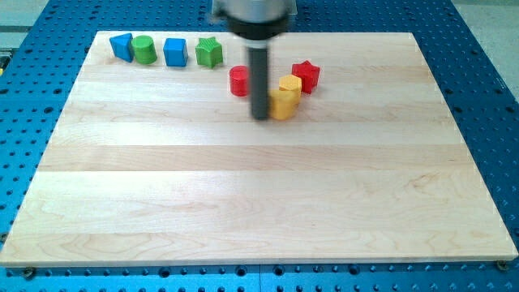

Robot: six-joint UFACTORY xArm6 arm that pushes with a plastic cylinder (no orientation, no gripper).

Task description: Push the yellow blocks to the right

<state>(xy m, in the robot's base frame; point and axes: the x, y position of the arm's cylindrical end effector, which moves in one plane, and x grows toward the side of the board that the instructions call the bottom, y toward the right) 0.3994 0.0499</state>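
Two yellow blocks lie close together near the top middle of the board: a larger yellow block and a smaller yellow block just above and to its right. My tip is at the left side of the larger yellow block, touching or nearly touching it. A red star block lies just right of the smaller yellow block. A red round block sits left of the rod, partly hidden by it.
Along the top left edge stand a blue block, a green round block, a blue block and a green star block. The wooden board lies on a blue perforated table.
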